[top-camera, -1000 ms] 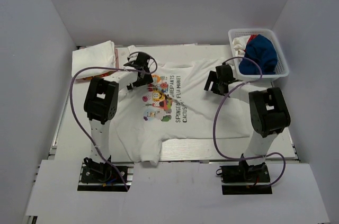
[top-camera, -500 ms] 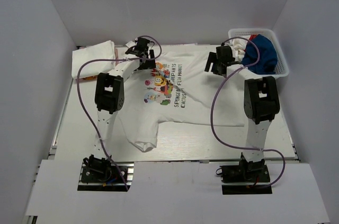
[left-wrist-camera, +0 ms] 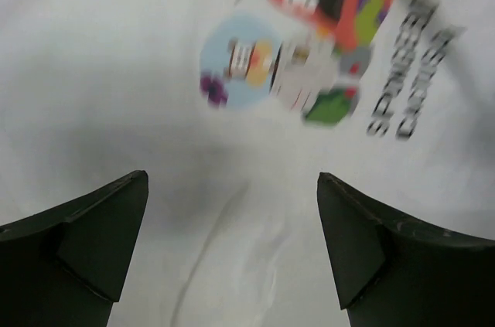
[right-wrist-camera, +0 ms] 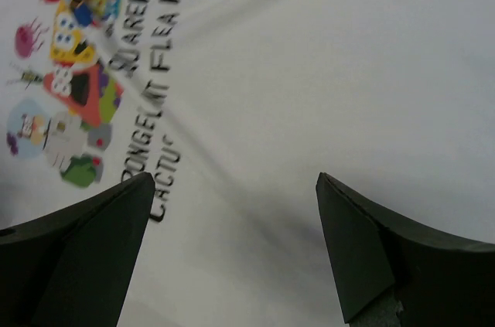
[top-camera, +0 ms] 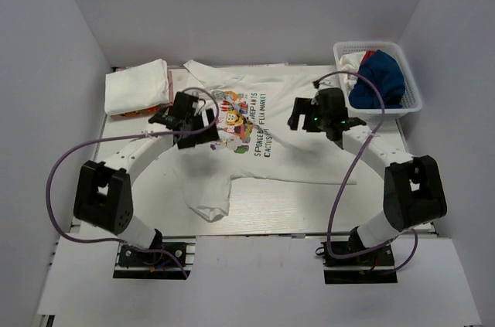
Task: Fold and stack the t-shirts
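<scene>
Top view. A white t-shirt (top-camera: 302, 153) lies spread flat in the middle of the table (top-camera: 309, 215), print (top-camera: 241, 130) up, one sleeve trailing toward the near edge. A folded shirt (top-camera: 138, 87) sits at the far left corner, apart from the spread one. At the far right is a basket (top-camera: 383, 110) holding a blue garment (top-camera: 377, 80) and some white cloth. The left pincer (top-camera: 186, 117) hangs over the shirt's left side, just beside the print. The right pincer (top-camera: 308, 114) hangs over the shirt's right half, near the basket. From here I cannot tell how wide either one stands.

Left wrist view. Blurred. Both fingers (left-wrist-camera: 85, 242) show at the bottom corners, spread wide, with only white cloth and the coloured print in the gap. Nothing is gripped. I cannot tell whether the tips touch the fabric.

Right wrist view. The same picture: fingers (right-wrist-camera: 394, 257) wide apart, holding nothing. Between them is plain white shirt with soft creases, and the cartoon print and black lettering are off to the left. I cannot judge contact with the cloth here either.
</scene>
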Motion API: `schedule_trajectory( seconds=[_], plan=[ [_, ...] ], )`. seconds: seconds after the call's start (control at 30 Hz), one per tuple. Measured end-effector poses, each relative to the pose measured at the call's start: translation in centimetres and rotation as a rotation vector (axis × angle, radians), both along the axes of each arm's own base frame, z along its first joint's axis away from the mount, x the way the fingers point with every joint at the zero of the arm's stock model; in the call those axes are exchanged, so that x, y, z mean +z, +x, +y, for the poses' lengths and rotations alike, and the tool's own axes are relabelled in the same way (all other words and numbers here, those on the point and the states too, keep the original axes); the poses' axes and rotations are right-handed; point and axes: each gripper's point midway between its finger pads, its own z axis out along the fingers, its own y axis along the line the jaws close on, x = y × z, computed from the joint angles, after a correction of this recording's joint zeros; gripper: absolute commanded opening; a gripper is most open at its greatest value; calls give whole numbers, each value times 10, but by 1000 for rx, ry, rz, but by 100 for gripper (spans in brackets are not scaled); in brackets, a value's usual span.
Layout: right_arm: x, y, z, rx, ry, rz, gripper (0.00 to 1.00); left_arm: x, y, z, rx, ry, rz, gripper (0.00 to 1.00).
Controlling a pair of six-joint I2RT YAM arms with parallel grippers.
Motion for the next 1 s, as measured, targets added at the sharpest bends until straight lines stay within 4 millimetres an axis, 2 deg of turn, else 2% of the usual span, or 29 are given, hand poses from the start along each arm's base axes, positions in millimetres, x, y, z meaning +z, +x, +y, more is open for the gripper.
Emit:
schedule_trajectory(
  seconds=[0.1, 0.17, 0.2, 0.3, 0.4, 0.47, 0.57, 0.7, 0.87, 0.93, 1.0],
  plan=[
    [-13, -35, 34, 125, 6, 38, 91, -40, -61, 2, -3, -25, 142, 100],
    [-18, -51, 46, 165, 7, 59, 91, -63, -105, 7, 1, -30, 238, 100],
    [-20, -55, 45, 153, 7, 69, 91, -72, -126, 10, 4, -32, 283, 100],
    [-24, -61, 27, 54, 11, 86, 91, -81, -175, 17, 30, -54, 361, 100],
    [-43, -80, 7, -23, 17, 128, 91, -75, -199, 24, 87, -98, 363, 100],
    [-59, -96, 5, -16, 27, 178, 91, -68, -201, 23, 114, -139, 329, 100],
    [-69, -117, 21, 95, 44, 223, 91, -63, -199, 22, 150, -168, 306, 100],
    [-54, -143, 64, 332, 1, 145, 91, -60, -190, 31, 221, -137, 284, 100],
    [-29, -205, 139, 716, -68, -32, 89, -54, -171, 47, 335, -71, 241, 100],
    [-34, -228, 161, 839, -107, -68, 85, -58, -166, 49, 360, -58, 239, 100],
    [-48, -242, 177, 919, -146, -70, 81, -61, -161, 46, 360, -63, 243, 100]
  ],
)
